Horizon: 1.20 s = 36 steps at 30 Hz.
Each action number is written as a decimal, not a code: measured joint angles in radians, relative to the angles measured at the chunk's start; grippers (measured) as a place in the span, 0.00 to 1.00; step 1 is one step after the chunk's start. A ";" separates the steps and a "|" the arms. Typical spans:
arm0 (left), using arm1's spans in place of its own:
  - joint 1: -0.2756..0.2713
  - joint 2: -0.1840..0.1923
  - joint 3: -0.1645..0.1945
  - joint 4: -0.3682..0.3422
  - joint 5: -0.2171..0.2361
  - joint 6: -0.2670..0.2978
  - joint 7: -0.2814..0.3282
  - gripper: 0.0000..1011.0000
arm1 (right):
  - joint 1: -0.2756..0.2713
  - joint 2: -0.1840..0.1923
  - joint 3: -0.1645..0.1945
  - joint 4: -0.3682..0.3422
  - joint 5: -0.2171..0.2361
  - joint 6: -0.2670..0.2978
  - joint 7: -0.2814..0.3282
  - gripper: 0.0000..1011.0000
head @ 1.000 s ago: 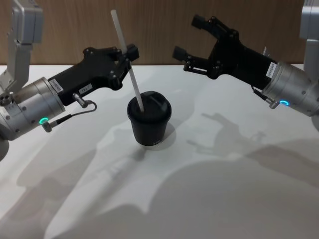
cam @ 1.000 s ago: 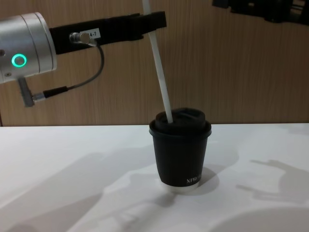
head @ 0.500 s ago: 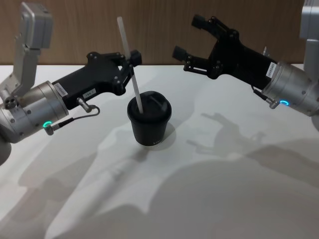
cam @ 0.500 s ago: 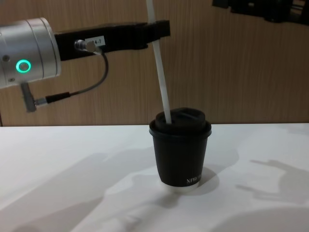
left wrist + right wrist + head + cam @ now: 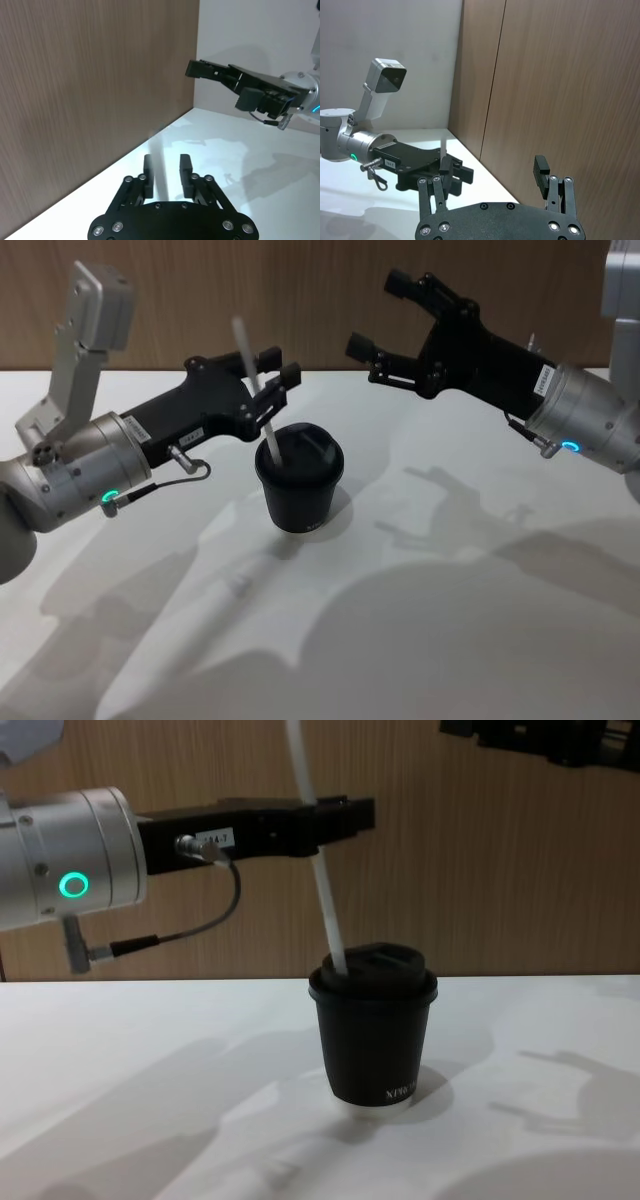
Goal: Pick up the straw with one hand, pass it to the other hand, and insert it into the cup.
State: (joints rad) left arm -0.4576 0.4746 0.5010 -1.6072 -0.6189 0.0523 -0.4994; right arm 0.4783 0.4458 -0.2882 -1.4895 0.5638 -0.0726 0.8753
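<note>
White table (image 5: 480,620), faintly lettered cup (image 5: 373,1030).

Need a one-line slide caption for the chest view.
Left gripper guides the white straw into the lid of the black cup on the white table.

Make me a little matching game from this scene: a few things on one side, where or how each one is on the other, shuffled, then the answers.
Things:
1. straw
2. cup
3. left hand
4. right hand

States:
A. open, raised behind and to the right of the cup
B. standing upright on the white table
C. leaning, lower end in the lid
D. fingers either side of the straw, above the cup

Pairs: 1-C, 2-B, 3-D, 4-A
</note>
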 joint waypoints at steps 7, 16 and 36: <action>0.002 -0.008 0.003 0.019 0.016 0.000 0.002 0.53 | 0.000 0.000 0.000 0.000 0.000 0.000 0.000 0.99; 0.025 -0.003 -0.008 0.034 0.019 -0.010 -0.004 0.81 | -0.002 0.005 -0.001 -0.006 0.000 0.001 -0.003 0.99; 0.116 0.030 -0.068 0.052 -0.035 -0.054 -0.052 0.99 | -0.060 0.061 -0.008 -0.106 0.017 0.070 -0.024 0.99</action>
State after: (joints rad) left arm -0.3416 0.5050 0.4328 -1.5555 -0.6542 -0.0014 -0.5509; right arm 0.4187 0.5072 -0.2963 -1.5955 0.5811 -0.0027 0.8517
